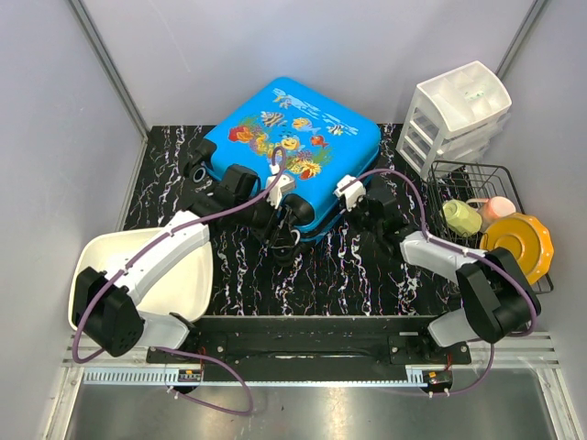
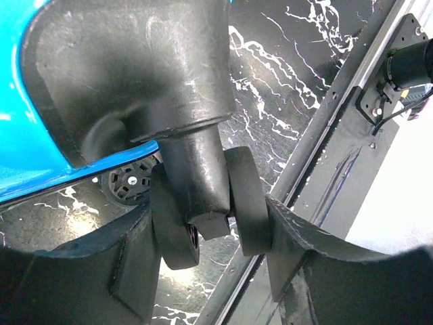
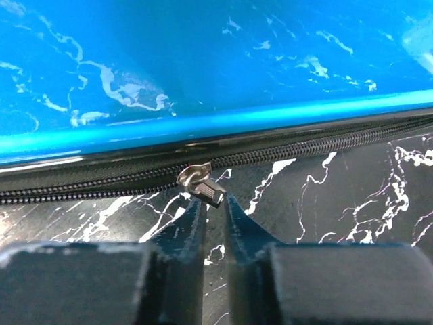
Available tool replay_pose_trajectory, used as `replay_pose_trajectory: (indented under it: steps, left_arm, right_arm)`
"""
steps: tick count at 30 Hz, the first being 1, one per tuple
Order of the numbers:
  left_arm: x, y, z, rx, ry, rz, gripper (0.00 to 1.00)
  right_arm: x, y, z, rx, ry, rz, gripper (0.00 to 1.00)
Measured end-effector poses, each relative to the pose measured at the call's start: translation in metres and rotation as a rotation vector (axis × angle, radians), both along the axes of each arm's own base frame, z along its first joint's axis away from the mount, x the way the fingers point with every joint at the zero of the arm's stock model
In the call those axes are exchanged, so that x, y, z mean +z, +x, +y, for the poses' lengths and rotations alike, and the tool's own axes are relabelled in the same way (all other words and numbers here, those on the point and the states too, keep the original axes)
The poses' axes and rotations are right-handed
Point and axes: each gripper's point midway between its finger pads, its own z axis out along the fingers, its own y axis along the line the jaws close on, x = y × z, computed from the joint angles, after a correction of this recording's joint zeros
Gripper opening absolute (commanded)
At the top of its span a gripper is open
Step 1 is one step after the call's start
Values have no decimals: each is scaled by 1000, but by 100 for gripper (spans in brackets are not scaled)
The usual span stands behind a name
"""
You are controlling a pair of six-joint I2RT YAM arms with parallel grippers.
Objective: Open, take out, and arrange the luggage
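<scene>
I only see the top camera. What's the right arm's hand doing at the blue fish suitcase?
Observer: Its wrist view shows the right gripper with fingers close together and the silver zipper pull of the luggage right at their tips. Pinched or not, I cannot tell.
Operator: And the left hand? That one I can see!
Observer: The left gripper clamps a black caster wheel at the luggage's corner, one finger on each side.
Operator: Is the zip open yet?
Observer: There, partly: the zipper teeth look parted to the left of the pull and shut to its right.
</scene>
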Motion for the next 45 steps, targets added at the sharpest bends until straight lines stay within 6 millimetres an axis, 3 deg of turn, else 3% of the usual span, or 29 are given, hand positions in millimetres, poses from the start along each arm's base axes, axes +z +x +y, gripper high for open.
replay_pose_trajectory:
  steps: [5, 10, 13, 19, 20, 21, 22, 24, 25, 27, 31, 37, 45]
  left_arm:
    - [-3, 6, 12, 18, -9, -13, 0]
    - [-3, 5, 37, 29, -13, -31, 0]
    - [-3, 4, 60, 56, -1, -44, 0]
    - [0, 4, 111, 128, 47, -82, 0]
    - [0, 5, 117, 133, 52, -90, 0]
    - [0, 5, 121, 137, 55, -94, 0]
    - [0, 5, 125, 138, 57, -98, 0]
    - [0, 4, 127, 132, 56, -100, 0]
    - [0, 4, 127, 128, 52, -101, 0]
    - [1, 3, 126, 123, 44, -100, 0]
    - [-1, 2, 125, 121, 35, -93, 0]
    - [0, -5, 114, 99, 52, -104, 0]
    - [-2, -12, 103, 84, 54, -101, 0]
  right_arm:
    - [2, -7, -3, 23, 27, 34, 0]
    - [15, -11, -12, 69, 116, 79, 0]
    - [24, -9, -12, 90, 148, 95, 0]
    - [34, 12, -31, 22, 160, 106, 0]
    - [35, 16, -34, 13, 159, 111, 3]
    - [35, 20, -37, 7, 159, 119, 26]
    - [36, 23, -39, 8, 155, 127, 41]
    - [39, 25, -40, 45, 157, 162, 68]
    - [41, 23, -38, 70, 165, 177, 71]
    - [43, 14, -29, 128, 199, 214, 79]
    - [40, -16, 8, 205, 269, 323, 80]
    - [18, -77, 68, 259, 292, 468, 82]
    - [3, -72, 76, 171, 344, 564, 85]
